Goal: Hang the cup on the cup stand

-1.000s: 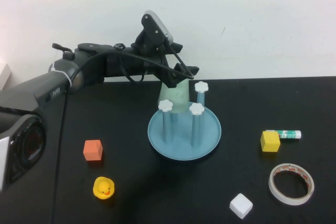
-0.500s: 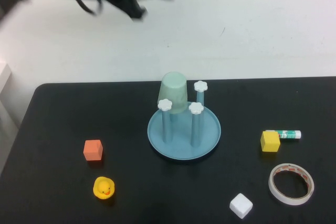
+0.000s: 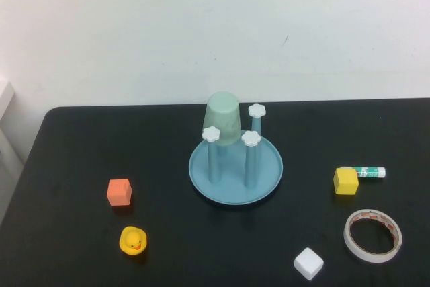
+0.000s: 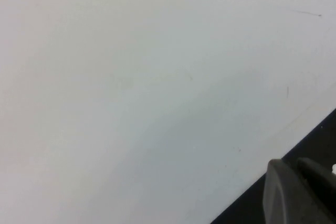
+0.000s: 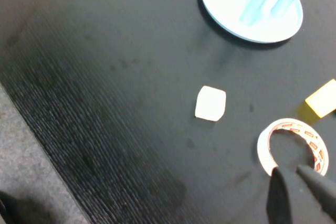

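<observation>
Bright, even light in the high view, no glare on the black table [image 3: 80, 146], only faint shadows under the cup stand [image 3: 236, 169]. The left wrist view is washed-out white wall with a broad soft shadow; the right wrist view is sharp mid-frame, blurring toward its edges.

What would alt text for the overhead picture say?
A mint-green cup sits upside down on a post of the blue cup stand on a black table, among small toys. Neither pincer appears.
</observation>
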